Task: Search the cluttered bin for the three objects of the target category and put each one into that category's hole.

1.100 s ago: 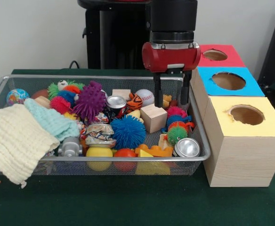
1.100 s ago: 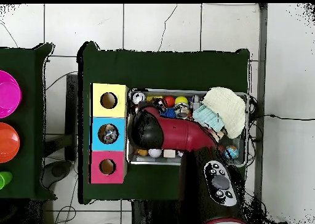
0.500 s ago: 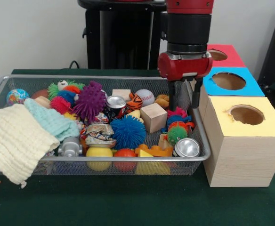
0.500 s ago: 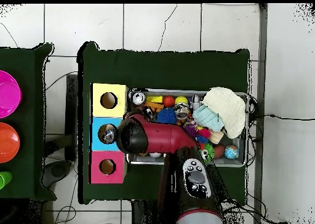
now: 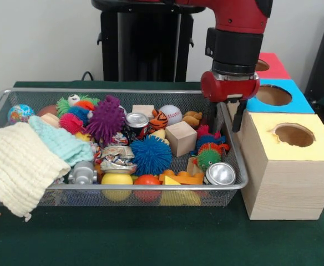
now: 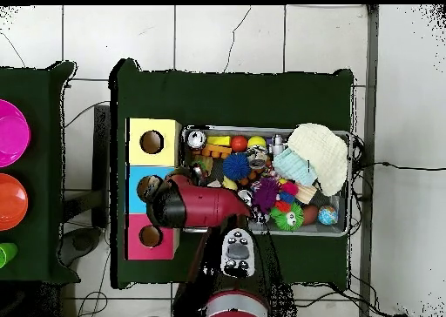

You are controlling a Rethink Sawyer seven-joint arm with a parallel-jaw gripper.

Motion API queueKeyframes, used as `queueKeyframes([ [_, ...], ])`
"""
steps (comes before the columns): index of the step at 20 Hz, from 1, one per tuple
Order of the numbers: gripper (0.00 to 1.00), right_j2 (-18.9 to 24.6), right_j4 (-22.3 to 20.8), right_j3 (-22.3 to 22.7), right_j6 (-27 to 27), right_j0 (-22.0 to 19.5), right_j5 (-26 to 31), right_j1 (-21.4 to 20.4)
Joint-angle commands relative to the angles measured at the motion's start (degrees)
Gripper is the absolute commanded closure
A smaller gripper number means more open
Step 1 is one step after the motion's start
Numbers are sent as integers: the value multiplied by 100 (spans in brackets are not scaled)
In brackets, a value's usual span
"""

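writing: none readable on the cans or boxes (baseball shows only red stitching)
gripper: hangs over the bin's right rim, just beside the yellow box; fingers wide open, nothing seen between them
arm: in the overhead view it covers the blue box's hole and the bin's edge nearest the boxes
bin: wire mesh basket on the green counter, full of toys
boxes: three wooden ones in a row beside the bin, each with one round hole: yellow box nearest the camera in the front view, blue box behind it, red box farthest
spiky balls: purple ball, blue ball, plus a red, a green and a pink one clustered at the bin's right end under the gripper (more small ones at back left, count unclear)
cans: three seen: silver can at front right corner, upright can mid-bin, crushed can near front
wood blocks: cube mid-bin, smaller one behind it
cloths: two: cream cloth draped over the left rim, mint cloth beside it
other: tiger toy, globe ball at far left
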Motion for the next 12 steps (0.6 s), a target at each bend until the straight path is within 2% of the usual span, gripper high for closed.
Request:
queueKeyframes([
  [1, 0, -570, 730, -245, 1893, 898, 348, 904],
  [5, 0, -802, 974, -340, 1885, 1120, 516, 932],
  [8, 0, -801, 1021, -237, 1826, 1115, 512, 779],
  [12, 0, -796, 1075, -216, 1822, 1131, 334, 800],
])
